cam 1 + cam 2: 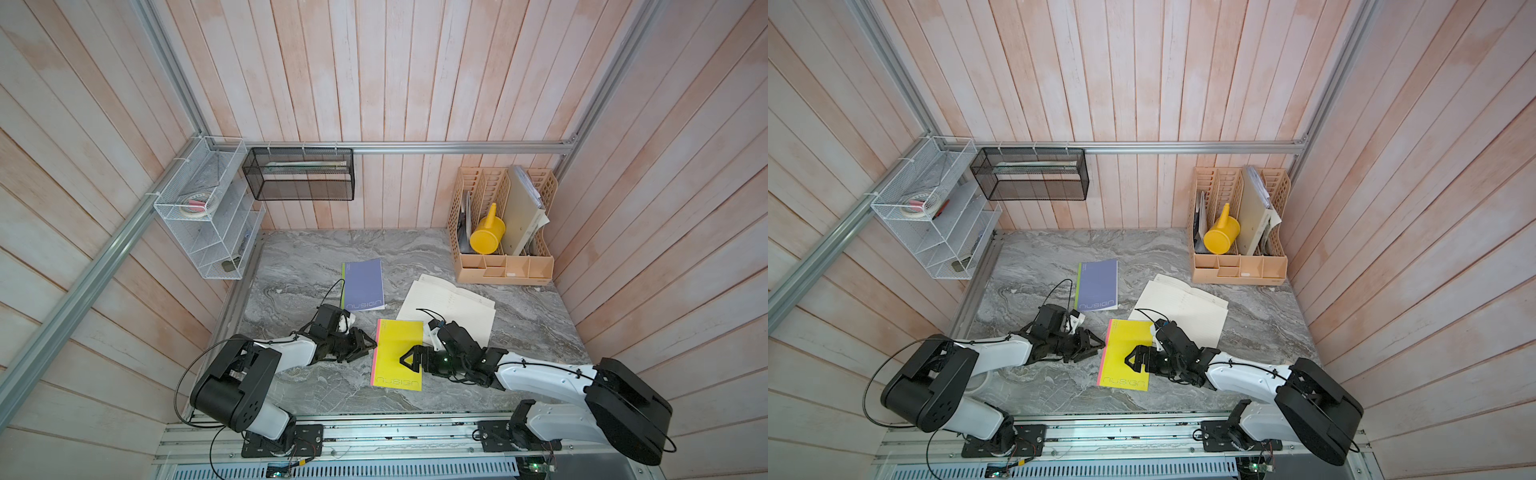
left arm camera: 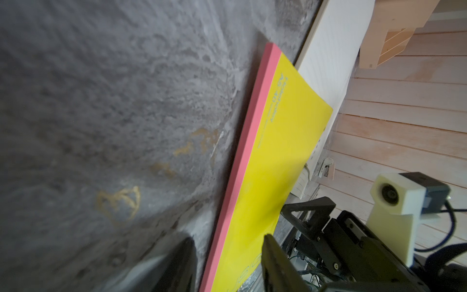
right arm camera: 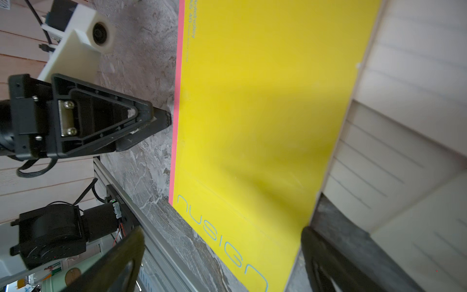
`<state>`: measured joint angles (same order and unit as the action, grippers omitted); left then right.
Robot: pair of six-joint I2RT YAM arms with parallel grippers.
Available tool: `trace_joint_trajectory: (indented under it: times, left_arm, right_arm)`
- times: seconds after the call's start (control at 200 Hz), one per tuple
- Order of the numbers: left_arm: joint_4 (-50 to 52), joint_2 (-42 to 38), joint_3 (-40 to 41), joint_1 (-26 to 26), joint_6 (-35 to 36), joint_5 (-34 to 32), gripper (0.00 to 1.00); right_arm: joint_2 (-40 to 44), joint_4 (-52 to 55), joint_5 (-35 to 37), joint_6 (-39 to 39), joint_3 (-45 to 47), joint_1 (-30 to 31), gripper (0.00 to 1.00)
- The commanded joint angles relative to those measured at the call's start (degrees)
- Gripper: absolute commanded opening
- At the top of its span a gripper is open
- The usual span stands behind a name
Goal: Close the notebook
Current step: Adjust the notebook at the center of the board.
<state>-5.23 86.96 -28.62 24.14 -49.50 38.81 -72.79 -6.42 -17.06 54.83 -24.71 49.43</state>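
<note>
A yellow notebook (image 1: 395, 336) (image 1: 1125, 336) with a pink spine lies shut and flat on the marble table, cover up. My left gripper (image 1: 371, 345) (image 2: 227, 265) sits low at the spine edge (image 3: 177, 113). Its jaws are apart with the pink edge between them, and nothing is clamped. My right gripper (image 1: 409, 359) (image 3: 225, 263) hovers over the yellow cover (image 3: 252, 126) with its fingers spread wide and empty. Behind the yellow notebook, white lined pages (image 1: 457, 303) (image 1: 1187, 307) lie spread open, partly under my right arm.
A shut purple notebook (image 1: 363, 284) lies further back. A beige desk organizer (image 1: 505, 266) holding a yellow jug (image 1: 487, 232) stands at the back right. A white wire rack (image 1: 208, 216) and a black mesh basket (image 1: 299, 174) hang on the walls.
</note>
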Motion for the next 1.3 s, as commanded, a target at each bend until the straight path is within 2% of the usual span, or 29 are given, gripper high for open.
trace_joint_trajectory:
  times: [0.0, 0.125, 0.255, 0.475, 0.645, 0.795, 1.295]
  left_arm:
    - [-0.59, 1.42, 0.48, -0.23, 0.37, -0.36, 0.46]
    - [-2.42, 3.15, 0.83, -0.23, -0.43, 1.56, 0.47]
    - [0.76, 3.24, -0.21, -0.24, 0.91, 0.8, 0.47]
    - [5.44, 2.22, -1.62, -0.23, 3.79, -2.24, 0.47]
    - [4.68, 2.87, -1.34, -0.23, 3.71, -1.89, 0.47]
    - [4.71, 2.69, -1.34, -0.25, 3.62, -1.89, 0.47]
    - [7.24, 1.15, -0.16, -0.56, 4.6, -2.16, 0.49]
  right_arm:
    - [-1.15, 1.04, -0.57, -0.71, 1.0, 0.39, 0.98]
    - [-2.8, -0.65, -1.5, -0.6, 1.51, 0.36, 0.98]
    - [-3.26, -0.39, -2.11, -0.59, 0.76, 0.41, 0.98]
    - [2.18, 11.43, 4.6, -3.79, -6.1, 0.86, 0.98]
    - [4.6, 7.48, 2.68, -3.24, -6.76, 1.15, 0.98]
    - [2.09, 2.95, -0.13, -1.84, -4.64, 1.12, 0.98]
    - [-7.1, 0.58, -0.43, -2.41, -1.04, 1.21, 0.98]
